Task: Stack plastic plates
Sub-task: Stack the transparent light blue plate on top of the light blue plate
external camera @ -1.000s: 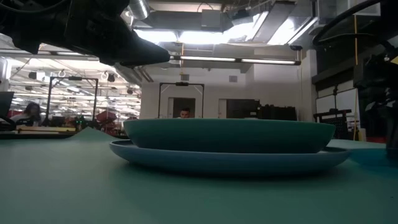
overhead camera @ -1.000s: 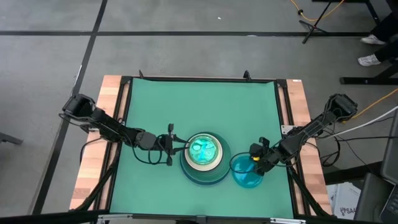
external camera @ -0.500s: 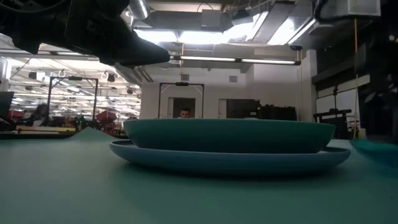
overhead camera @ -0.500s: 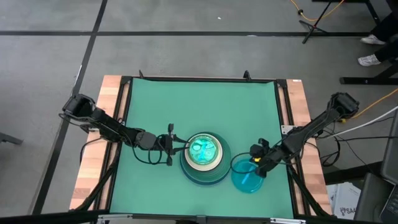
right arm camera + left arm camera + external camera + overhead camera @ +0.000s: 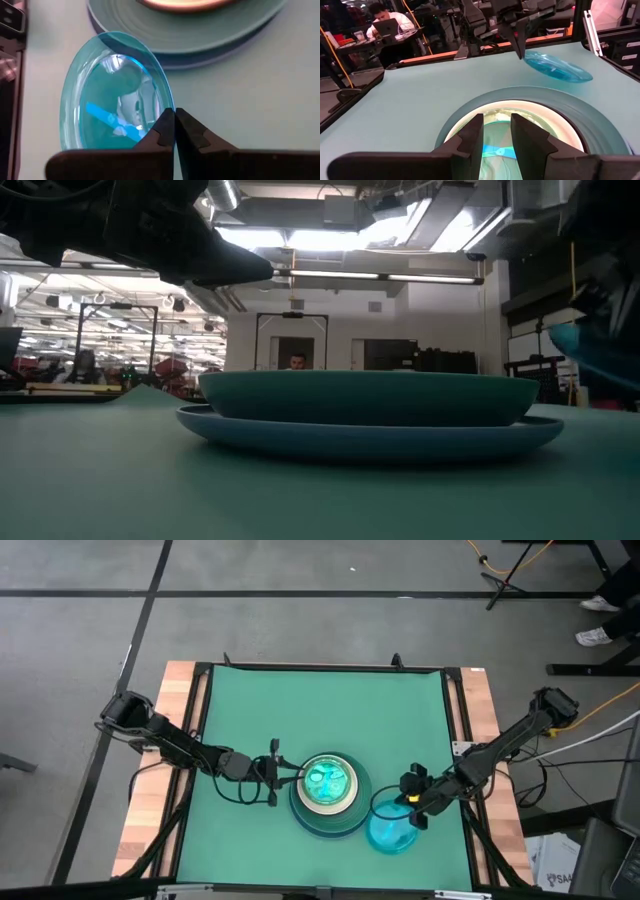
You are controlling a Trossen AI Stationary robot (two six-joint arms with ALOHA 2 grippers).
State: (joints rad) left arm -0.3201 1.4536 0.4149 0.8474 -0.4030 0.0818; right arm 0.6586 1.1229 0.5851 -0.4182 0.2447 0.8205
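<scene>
Green table mat (image 5: 250, 710), translucent cyan plate (image 5: 392, 828) tilted, rim pinched by right tool (image 5: 413, 802), left tool (image 5: 283, 780) half-open beside stacked plates (image 5: 328, 792).

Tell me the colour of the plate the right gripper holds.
Translucent cyan plate, clearest in the right wrist view.

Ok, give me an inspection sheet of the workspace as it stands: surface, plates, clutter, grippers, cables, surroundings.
Surface: green mat on a table with wooden side strips.
Job's things: stack of plates at the mat's near middle, a dark teal plate on a light blue one, smaller plates nested inside; cyan plate beside it, tilted and lifted by its rim.
Clutter: nothing seen.
Grippers: right gripper shut on the cyan plate's rim; left gripper at the stack's left edge, fingers slightly apart, holding nothing.
Cables: yellow cable on the floor beside the right arm.
Surroundings: grey floor; a person at a laptop beyond the table.
</scene>
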